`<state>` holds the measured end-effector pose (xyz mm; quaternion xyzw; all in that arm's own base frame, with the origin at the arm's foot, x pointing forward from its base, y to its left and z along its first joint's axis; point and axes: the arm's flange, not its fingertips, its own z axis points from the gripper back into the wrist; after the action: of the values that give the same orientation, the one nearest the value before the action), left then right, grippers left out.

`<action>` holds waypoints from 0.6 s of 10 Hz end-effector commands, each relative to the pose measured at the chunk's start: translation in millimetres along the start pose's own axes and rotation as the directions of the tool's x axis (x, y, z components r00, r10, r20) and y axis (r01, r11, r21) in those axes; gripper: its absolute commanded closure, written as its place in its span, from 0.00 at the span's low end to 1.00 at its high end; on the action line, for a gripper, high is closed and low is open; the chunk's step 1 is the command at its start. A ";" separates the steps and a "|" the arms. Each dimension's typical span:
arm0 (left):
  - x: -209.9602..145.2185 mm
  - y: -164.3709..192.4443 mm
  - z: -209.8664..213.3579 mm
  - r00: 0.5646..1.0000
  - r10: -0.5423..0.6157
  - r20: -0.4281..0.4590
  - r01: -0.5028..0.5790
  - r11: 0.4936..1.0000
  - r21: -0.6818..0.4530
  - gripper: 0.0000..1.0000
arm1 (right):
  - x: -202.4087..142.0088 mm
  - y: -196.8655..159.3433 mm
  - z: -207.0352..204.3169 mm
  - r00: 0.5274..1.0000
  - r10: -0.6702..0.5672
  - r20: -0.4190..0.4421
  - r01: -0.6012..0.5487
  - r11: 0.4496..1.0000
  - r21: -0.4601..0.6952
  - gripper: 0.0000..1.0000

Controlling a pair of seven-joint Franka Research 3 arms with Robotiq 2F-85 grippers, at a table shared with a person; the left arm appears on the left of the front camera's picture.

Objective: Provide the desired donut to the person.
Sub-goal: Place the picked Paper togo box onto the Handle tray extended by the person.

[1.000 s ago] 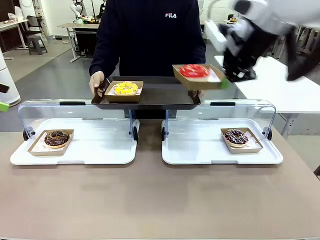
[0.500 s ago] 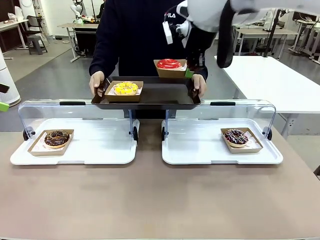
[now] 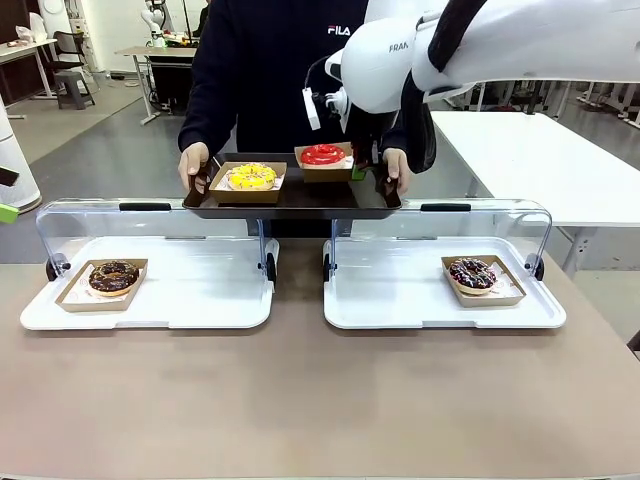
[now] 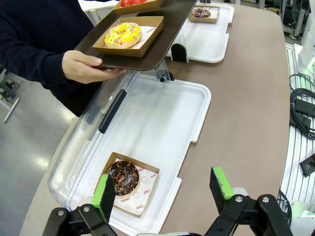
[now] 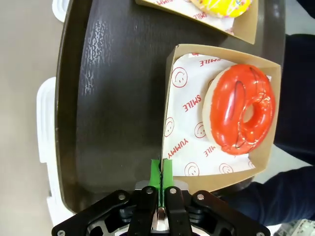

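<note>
The person (image 3: 290, 70) stands at the far side and holds a dark serving tray (image 3: 300, 195) with both hands. A yellow sprinkled donut (image 3: 251, 176) in a cardboard box sits on the tray's left part. My right gripper (image 3: 357, 172) is shut on the edge of a second cardboard box (image 5: 182, 123) that carries a red glazed donut (image 5: 241, 110). This box is low over the tray's right part; whether it touches the tray I cannot tell. My left gripper (image 4: 165, 189) hangs open off to the left of a chocolate donut (image 4: 122, 177).
Two white trays with raised clear lids stand on the brown table. The left white tray (image 3: 200, 300) holds the chocolate donut (image 3: 113, 276) and the right white tray (image 3: 400, 300) holds a dark sprinkled donut (image 3: 471, 272). The table's near half is bare.
My right arm has carried the red donut's box leftward and down, from beyond the serving tray's right end to low over its right part. The left gripper has stayed open.
</note>
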<state>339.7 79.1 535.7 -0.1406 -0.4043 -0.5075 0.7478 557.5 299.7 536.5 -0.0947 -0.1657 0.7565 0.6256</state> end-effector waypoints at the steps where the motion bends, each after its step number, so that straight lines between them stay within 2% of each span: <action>1: -0.2 -0.2 1.2 1.000 0.007 0.006 -0.007 1.000 0.000 0.00 | -8.5 6.1 -7.4 0.999 -0.019 -0.035 0.018 1.000 -0.009 0.98; 5: -0.2 -0.2 1.2 1.000 0.007 0.006 -0.007 1.000 0.000 0.00 | -13.6 10.6 -9.2 1.000 -0.015 0.007 0.015 0.999 0.045 0.98; 6: -0.2 -0.2 1.2 1.000 0.007 0.006 -0.007 1.000 0.000 0.00 | -15.8 9.8 -9.6 1.000 -0.024 0.018 0.023 0.999 0.046 0.40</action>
<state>339.7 79.1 535.7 -0.1406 -0.4043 -0.5075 0.7478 559.6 291.0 523.6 -0.0846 -0.1503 0.7540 0.6338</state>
